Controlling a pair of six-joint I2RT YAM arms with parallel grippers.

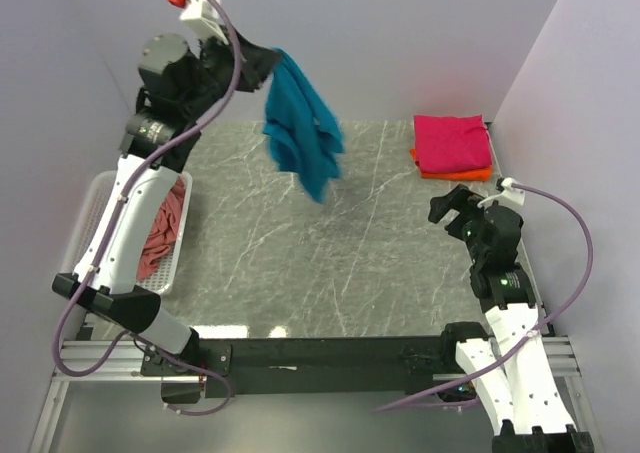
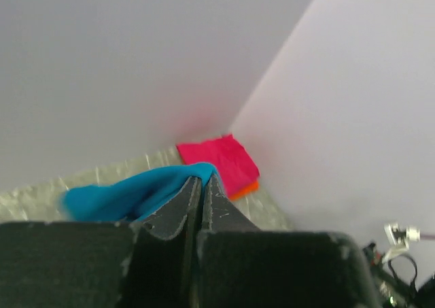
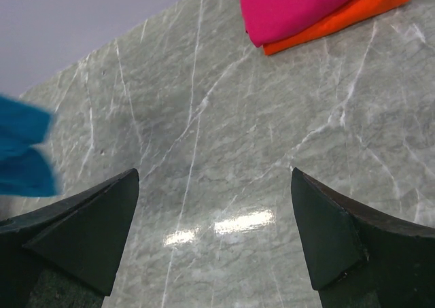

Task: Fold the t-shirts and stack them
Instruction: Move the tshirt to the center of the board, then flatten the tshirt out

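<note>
My left gripper (image 1: 268,65) is raised high at the back left and shut on the teal-blue t-shirt (image 1: 303,128), which hangs bunched in the air above the table. In the left wrist view my left gripper (image 2: 202,180) pinches the teal cloth (image 2: 129,194). A folded magenta t-shirt (image 1: 452,141) lies on a folded orange t-shirt (image 1: 455,174) at the back right; both show in the right wrist view, magenta (image 3: 299,5) over orange (image 3: 340,19). The salmon-pink t-shirt (image 1: 160,233) lies crumpled in the basket. My right gripper (image 1: 445,205) is open and empty above the marble (image 3: 214,179).
A white mesh basket (image 1: 93,211) stands at the left edge of the grey marble table (image 1: 330,263). Lilac walls close the back and right sides. The teal cloth's edge shows at the left of the right wrist view (image 3: 24,155).
</note>
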